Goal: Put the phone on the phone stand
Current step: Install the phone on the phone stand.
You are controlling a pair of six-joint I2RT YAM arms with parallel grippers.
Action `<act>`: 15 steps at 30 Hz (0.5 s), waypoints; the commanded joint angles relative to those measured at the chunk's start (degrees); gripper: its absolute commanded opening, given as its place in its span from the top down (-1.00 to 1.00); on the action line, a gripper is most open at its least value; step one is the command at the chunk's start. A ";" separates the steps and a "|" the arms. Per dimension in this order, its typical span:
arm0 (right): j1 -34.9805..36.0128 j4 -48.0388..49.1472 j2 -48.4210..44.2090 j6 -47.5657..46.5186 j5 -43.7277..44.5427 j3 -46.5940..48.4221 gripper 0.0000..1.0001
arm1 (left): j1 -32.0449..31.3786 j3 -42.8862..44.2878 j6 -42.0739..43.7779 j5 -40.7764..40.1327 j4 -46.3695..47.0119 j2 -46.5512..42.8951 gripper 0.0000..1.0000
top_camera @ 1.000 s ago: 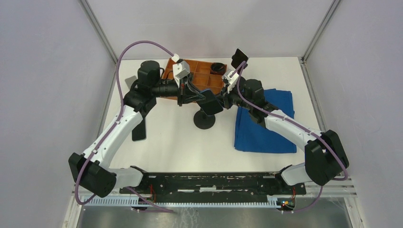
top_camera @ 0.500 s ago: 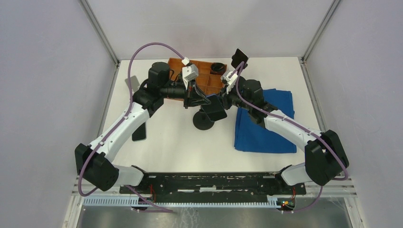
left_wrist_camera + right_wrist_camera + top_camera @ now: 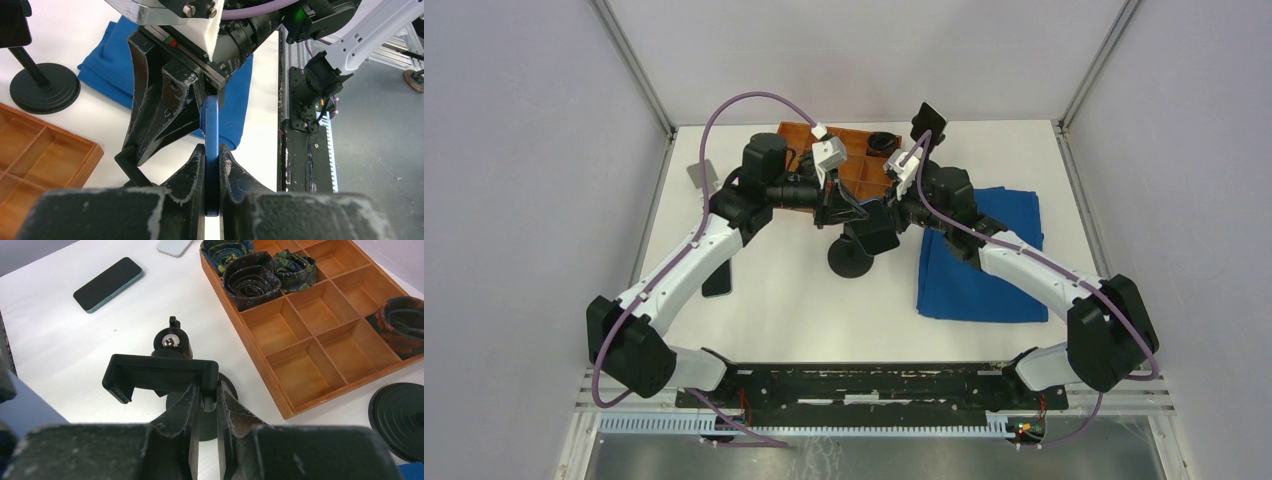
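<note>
Blue phone [image 3: 211,120] being brought edge-on to the stand [image 3: 172,342] above the desk [image 3: 774,300].
Glass-and-plastic slab, it is likely handling as stiff, light, slick and breakable, so the flat faces or long edges near mid-length are offering the safest hold. Left jaws are standing nearly closed, pinching the phone by its two faces, its far end sticking out free. Right jaws are likewise nearly closed, gripping the rim of the stand's black cradle [image 3: 160,375] and steadying it. Phone is hanging just beside that cradle, not yet seated in it; the stand's base is resting on the desk near the tray [image 3: 350,390].
</note>
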 commanded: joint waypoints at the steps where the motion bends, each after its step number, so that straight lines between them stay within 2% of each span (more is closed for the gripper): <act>1: 0.90 -0.71 -1.82 0.49 -2.35 3.06 1.00 | -0.38 0.53 2.29 -0.61 2.29 -0.30 0.96; 15: 1.97 -2.62 -2.05 -1.65 -1.99 3.75 1.00 | -0.93 0.25 5.58 -3.79 0.38 -0.68 0.96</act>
